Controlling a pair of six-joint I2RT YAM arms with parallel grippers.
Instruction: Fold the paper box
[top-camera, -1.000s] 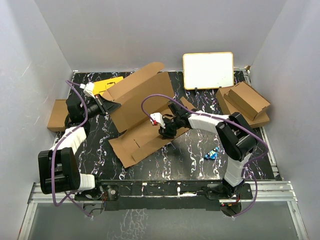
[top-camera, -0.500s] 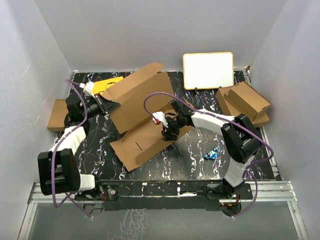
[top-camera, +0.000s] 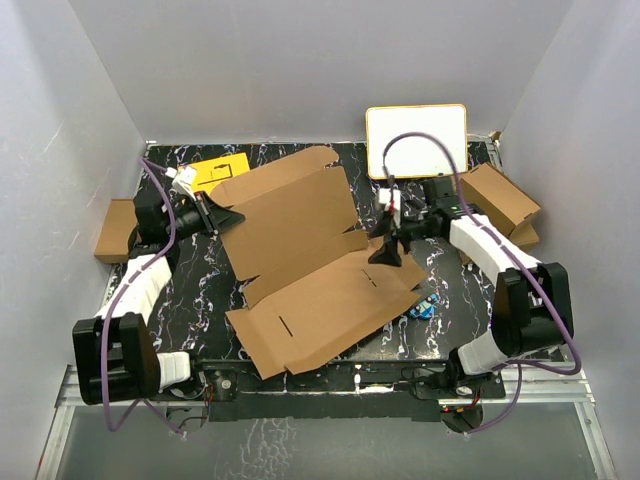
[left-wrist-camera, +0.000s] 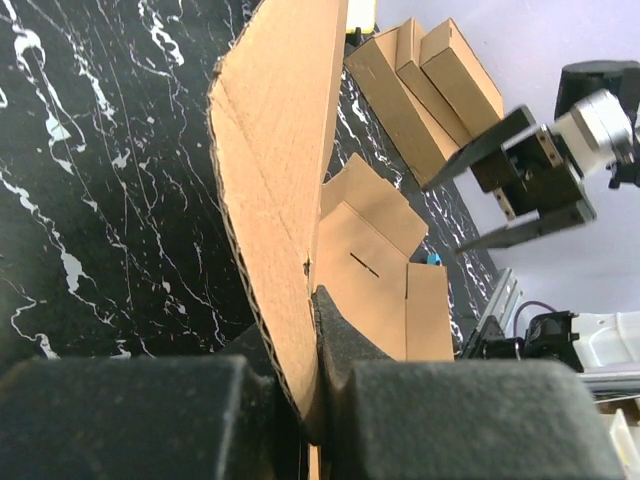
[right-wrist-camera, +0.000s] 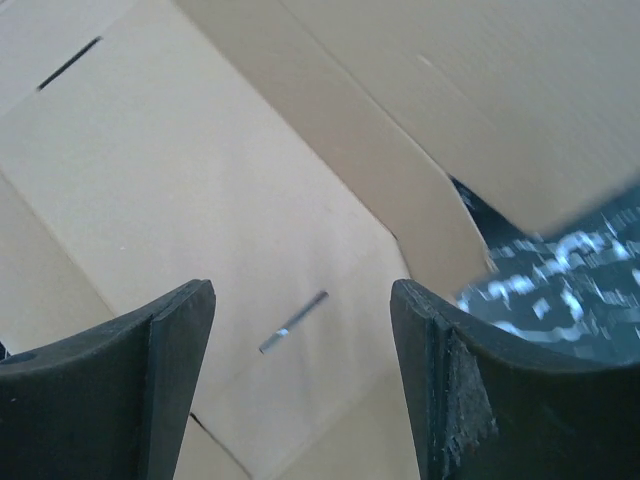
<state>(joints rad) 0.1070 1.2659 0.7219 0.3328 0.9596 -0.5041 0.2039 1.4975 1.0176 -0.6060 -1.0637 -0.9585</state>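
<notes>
Black, white-veined marble-pattern table (top-camera: 200, 290) carries everything.

Plain brown corrugated cardboard paper box (top-camera: 310, 260): die-cut sheet, opened out nearly flat between the two grippers. The slotted panels lie on the table, and the flap on the left gripper's side is lifted off the surface.

Left gripper (top-camera: 222, 216): jaws pressed together on the raised edge of that flap. In the left wrist view the cardboard edge (left-wrist-camera: 280, 200) runs straight into the pinch of the left gripper (left-wrist-camera: 310, 330).

Right gripper (top-camera: 386, 256): fingers (right-wrist-camera: 175, 370) wide apart with nothing between them. It hangs over the box's opposite edge, slotted cardboard (right-wrist-camera: 200, 200) directly beneath. It is not touching the sheet.

Beyond the right gripper stands a white rectangular board with a pale frame (top-camera: 415, 140). To its outer side is a stack of folded brown cardboard boxes (top-camera: 490, 205). Outboard of the left gripper sits a smaller brown cardboard box (top-camera: 115, 230), and just past that gripper lies a flat yellow card (top-camera: 222, 170). Near the right gripper, by the box's corner, is a small blue object (top-camera: 425, 306).

Judgement: early stage, no wall erected. One side is anchored and the free hand is between grasps. The next move calls for the right gripper to descend on a side flap near it, close, and turn it up along its crease while the left holds firm.
</notes>
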